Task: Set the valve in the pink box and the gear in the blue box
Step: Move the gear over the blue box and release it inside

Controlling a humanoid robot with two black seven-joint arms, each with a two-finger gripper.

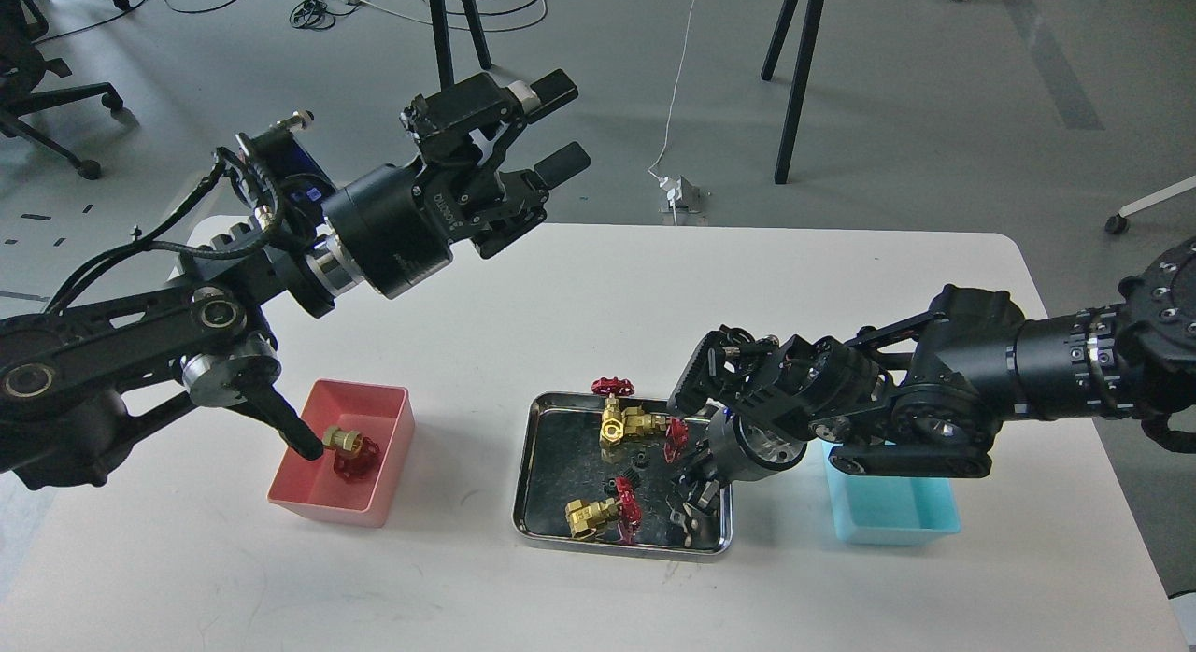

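The right tool [690, 503] dips into the steel tray [537, 465] among black gears [641, 461]; its opening I cannot tell. It may nudge a valve [624, 418]. Left tool [551, 129] gapes empty; one valve lies in the pink box [374, 418], blue box [888, 526] partly hidden.

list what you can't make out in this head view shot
- Right gripper: dark against the steel tray, fingers blur together, so open or shut is unclear.
- Gears: too small to count.
- Blue box: its far part is hidden by the right arm.
- Valve in the pink box: partly behind the left arm.
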